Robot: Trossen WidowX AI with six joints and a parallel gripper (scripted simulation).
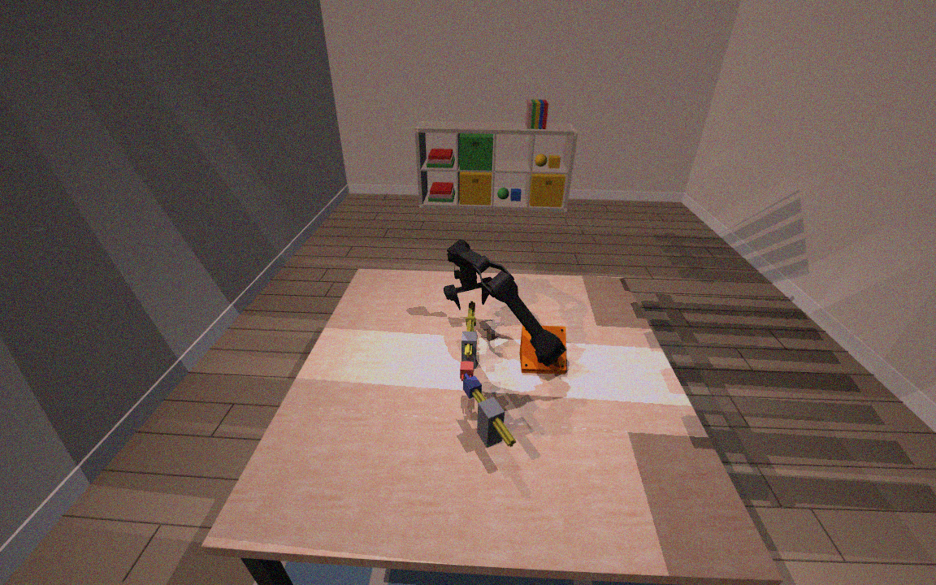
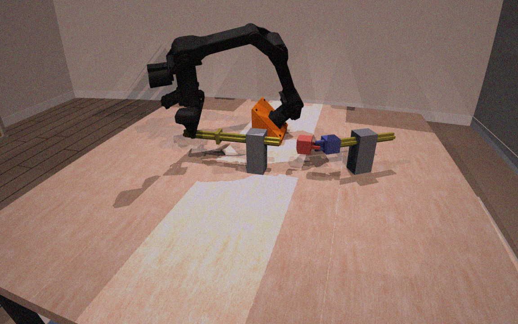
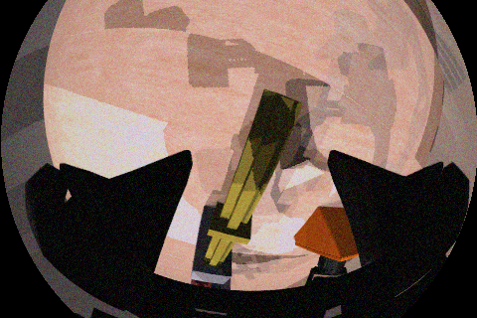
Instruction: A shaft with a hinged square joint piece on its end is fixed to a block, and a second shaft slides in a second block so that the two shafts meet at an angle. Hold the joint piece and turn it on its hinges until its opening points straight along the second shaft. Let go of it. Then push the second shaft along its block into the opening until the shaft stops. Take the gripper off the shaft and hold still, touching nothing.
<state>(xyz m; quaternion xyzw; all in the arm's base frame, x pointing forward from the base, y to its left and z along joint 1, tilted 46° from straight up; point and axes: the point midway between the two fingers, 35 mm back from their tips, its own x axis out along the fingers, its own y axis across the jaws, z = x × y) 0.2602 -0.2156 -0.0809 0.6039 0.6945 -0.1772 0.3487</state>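
Note:
My gripper [image 1: 471, 305] [image 2: 191, 132] [image 3: 262, 158] is open, with its fingertips on either side of the outer end of the yellow second shaft [image 1: 470, 320] [image 2: 232, 137] [image 3: 263, 144]; contact cannot be told. The shaft has a collar [image 2: 218, 136] [image 3: 229, 238] and passes through its grey block [image 1: 468, 338] [image 2: 256, 155] [image 3: 200, 238]. Its inner end stands short of the red joint piece [image 1: 466, 370] [image 2: 304, 144], with a gap between. The red piece is hinged to a blue piece [image 1: 471, 386] [image 2: 330, 144] on the first shaft [image 1: 506, 431] [image 2: 385, 137], held in the other grey block [image 1: 489, 422] [image 2: 361, 157]. The red opening's inside is hidden.
The arm's orange base [image 1: 530, 361] [image 2: 257, 116] [image 3: 325, 234] stands beside the row of blocks, with the arm arching high from it. All stand on a wooden table [image 1: 384, 473] [image 2: 393, 241]. A shelf [image 1: 513, 131] is far off at the wall.

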